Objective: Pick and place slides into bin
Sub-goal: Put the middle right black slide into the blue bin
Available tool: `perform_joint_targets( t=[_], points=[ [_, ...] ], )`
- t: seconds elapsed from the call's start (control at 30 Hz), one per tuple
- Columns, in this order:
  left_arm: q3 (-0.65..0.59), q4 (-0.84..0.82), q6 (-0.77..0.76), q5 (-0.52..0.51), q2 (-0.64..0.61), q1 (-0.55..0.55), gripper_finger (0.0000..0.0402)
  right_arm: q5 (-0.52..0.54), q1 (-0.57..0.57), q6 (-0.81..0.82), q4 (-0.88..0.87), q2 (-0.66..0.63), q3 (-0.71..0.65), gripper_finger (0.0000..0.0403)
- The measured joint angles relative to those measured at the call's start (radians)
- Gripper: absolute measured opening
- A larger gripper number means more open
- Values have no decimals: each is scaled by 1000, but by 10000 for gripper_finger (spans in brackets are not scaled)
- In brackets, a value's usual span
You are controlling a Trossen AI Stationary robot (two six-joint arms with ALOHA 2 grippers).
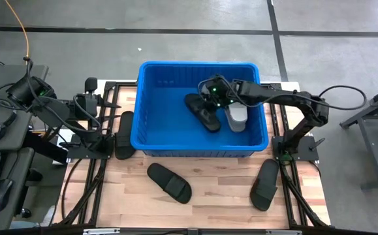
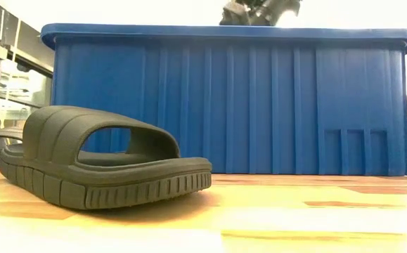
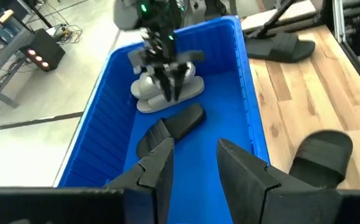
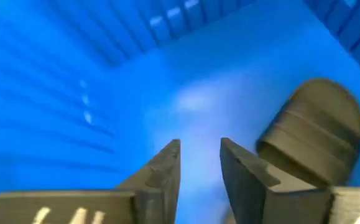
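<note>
The blue bin (image 1: 151,130) stands mid-table. Inside it a black slide (image 1: 202,111) and two light grey slides (image 1: 237,119) lie on the floor. My right gripper (image 4: 200,144) hangs inside the bin above these slides, fingers pointing down, open and empty. It also shows in the left wrist view (image 3: 169,90). The black slide (image 4: 316,137) lies just beside it. My left gripper (image 3: 192,165) is open and empty at the bin's left end (image 1: 110,104). Three more black slides lie sole-down on the table: (image 1: 169,183), (image 1: 265,185), (image 1: 125,134).
The bin's tall walls (image 2: 224,98) surround my right gripper. In the low view one black slide (image 2: 98,161) lies in front of the bin. Bare wood shows between the two near slides (image 1: 221,196). Black frames edge the table on both sides.
</note>
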Motion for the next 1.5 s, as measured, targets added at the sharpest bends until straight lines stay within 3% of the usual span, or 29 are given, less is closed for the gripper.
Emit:
perform_joint_targets(
  t=[0.1, 0.33, 0.63, 1.03, 1.5],
  points=[
    [0, 9, -63, -41, 0, 0, 111, 2, -2, -183, -29, 6, 0, 127],
    [0, 8, -227, -108, 1, 0, 111, 143, -8, -569, -90, 20, 0, 198],
    [0, 6, -323, -147, 19, 0, 111, 216, -51, -821, -81, 124, 0, 222],
    [0, -1, -407, -121, 51, 0, 111, 292, -86, -974, -28, 271, 0, 223],
    [0, -2, -414, -105, 58, 0, 111, 462, -86, -982, 27, 327, 0, 214]
  ],
)
